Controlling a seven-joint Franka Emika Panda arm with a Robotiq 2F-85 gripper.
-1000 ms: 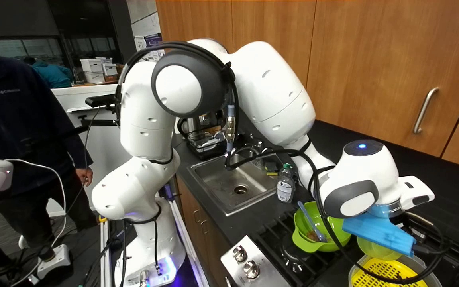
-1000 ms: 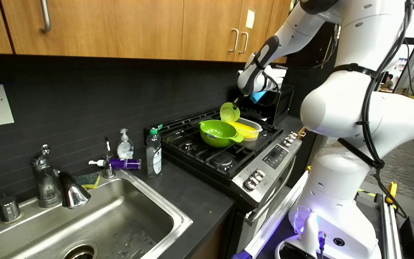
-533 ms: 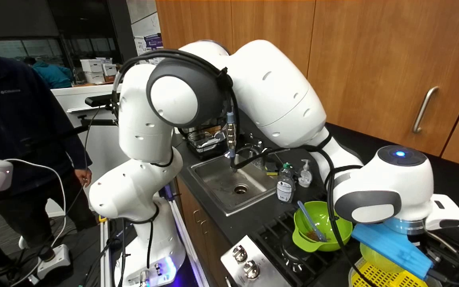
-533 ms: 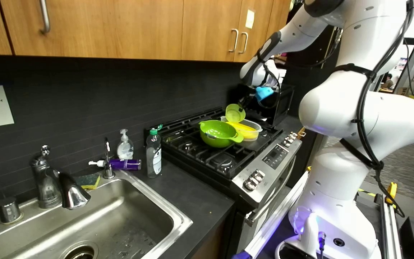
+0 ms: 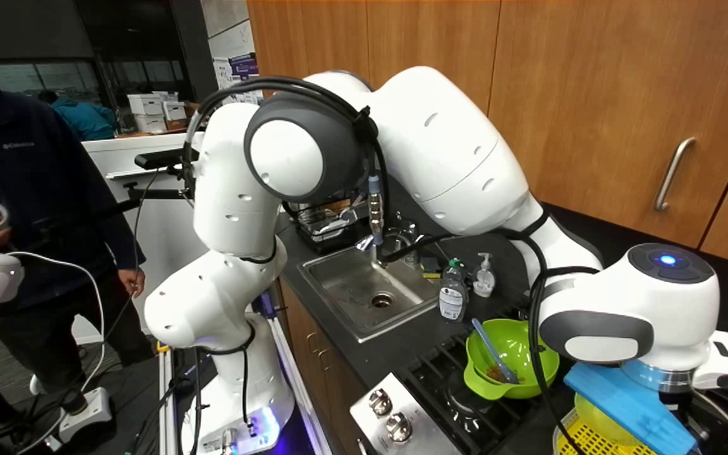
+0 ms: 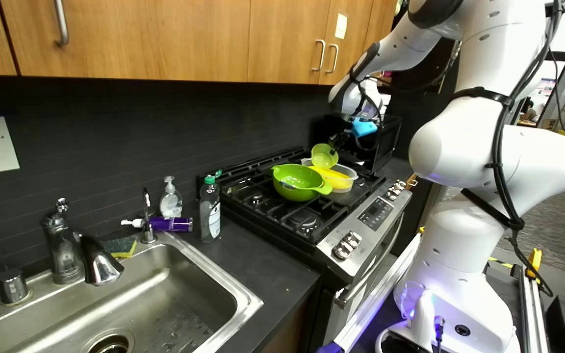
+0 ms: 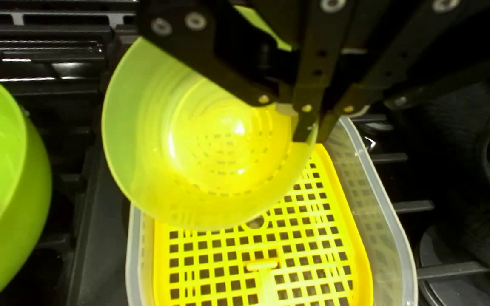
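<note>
So the see-through yellow-green cup (image 7: 202,144) is held tilted over a yellow grid (image 7: 262,265); can't really tell if they touch. The fingers (image 7: 303,130) are pinched nearly together on the cup's rim. That grid sits inside a clear container (image 7: 372,212) on the stove (image 6: 307,220). Right beside it there's a green bowl (image 5: 519,344) with a bluish utensil (image 5: 493,351) leaning in it, plus some brown bits (image 5: 495,374). A green-capped bottle (image 6: 210,213) is farther out, near the sink (image 6: 216,274).

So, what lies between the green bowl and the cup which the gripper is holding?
In the wrist view, only the dark stovetop shows between the green bowl and the translucent cup. They are apart.
</note>
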